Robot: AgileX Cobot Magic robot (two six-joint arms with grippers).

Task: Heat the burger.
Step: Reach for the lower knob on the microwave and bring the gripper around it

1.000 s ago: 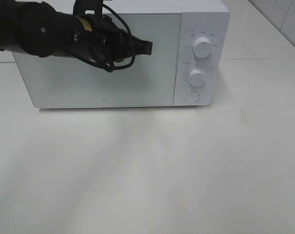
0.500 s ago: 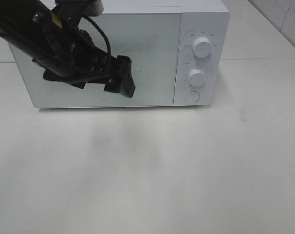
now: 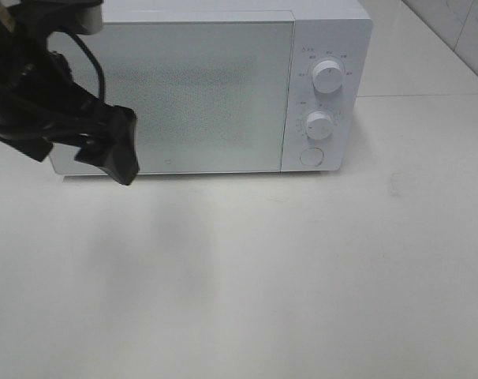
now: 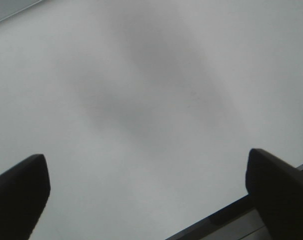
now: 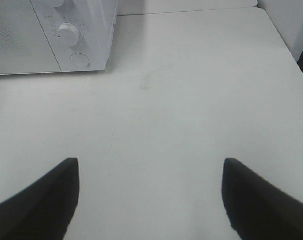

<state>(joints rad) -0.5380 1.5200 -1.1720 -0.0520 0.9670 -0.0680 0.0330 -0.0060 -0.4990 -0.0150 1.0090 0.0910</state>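
Note:
The burger is out of view in every frame. A white microwave (image 3: pixel 199 95) stands at the back of the table with its frosted door shut; its lower right corner also appears in the right wrist view (image 5: pixel 21 40). My left gripper (image 3: pixel 117 154) hangs in front of the door's lower left corner, above the table. Its fingers (image 4: pixel 21 190) stand wide apart with nothing between them. My right gripper (image 5: pixel 149 172) is open and empty over bare tabletop, to the right of the microwave. It does not appear in the exterior view.
The microwave's panel carries two round knobs (image 3: pixel 327 76) (image 3: pixel 319 125) and a round button (image 3: pixel 311 156). White tabletop (image 3: pixel 263 276) spreads in front of it. A tiled wall (image 3: pixel 460 24) rises at the far right.
My left arm has swung down and to the left, from the upper part of the door to its lower left corner. Its jaws went from shut to wide open. The right gripper is unchanged.

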